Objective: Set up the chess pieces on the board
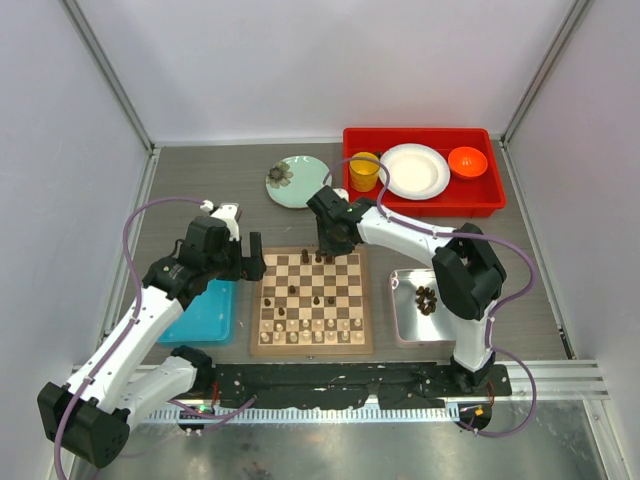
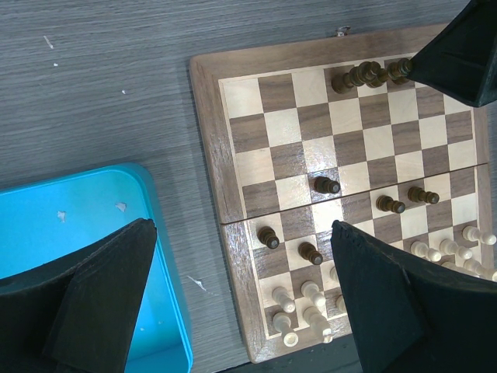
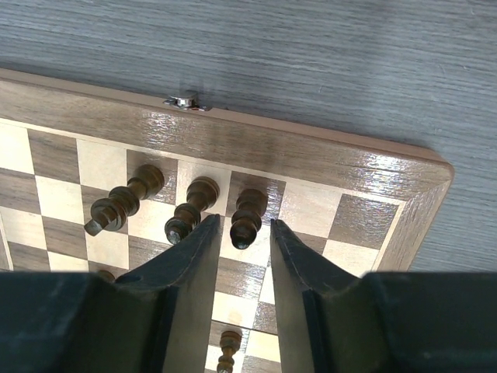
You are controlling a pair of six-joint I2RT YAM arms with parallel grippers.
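**Pale side set, dark side barely begun**

The board (image 1: pixel 312 300) lies at the centre of the overhead view, on the grey bench (image 1: pixel 200 180). Its two lowest rows carry the pale pieces (image 1: pixel 316 324), apparently a full set lined up. The dark side is far from done. Three dark pieces (image 3: pixel 194 206) stand side by side on the top row, and five loose dark men (image 2: pixel 326 185) stand scattered on middle squares. I judge the job roughly half finished, with most of the dark back row and all of its pawn row left to do.

The right fingers (image 3: pixel 186 264) hang over the top row, parted only narrowly. The third dark piece (image 3: pixel 247 214) stands upright between their tips with a sliver of board on either side, so they do not seem to pinch it. The left fingers (image 2: pixel 101 303) are spread wide and hold nothing, over the board's left edge.

Right of the board, a silver tray (image 1: pixel 410 325) holds a heap of dark men (image 1: pixel 427 299). On the left, the blue tray (image 2: pixel 78 210) shows only a few pale specks. At upper right, a red bin (image 1: pixel 430 207) holds a yellow cup (image 1: pixel 364 172), a white plate (image 1: pixel 414 170) and an orange bowl (image 1: pixel 467 161). A green plate (image 1: pixel 297 181) lies on the bench left of the bin.
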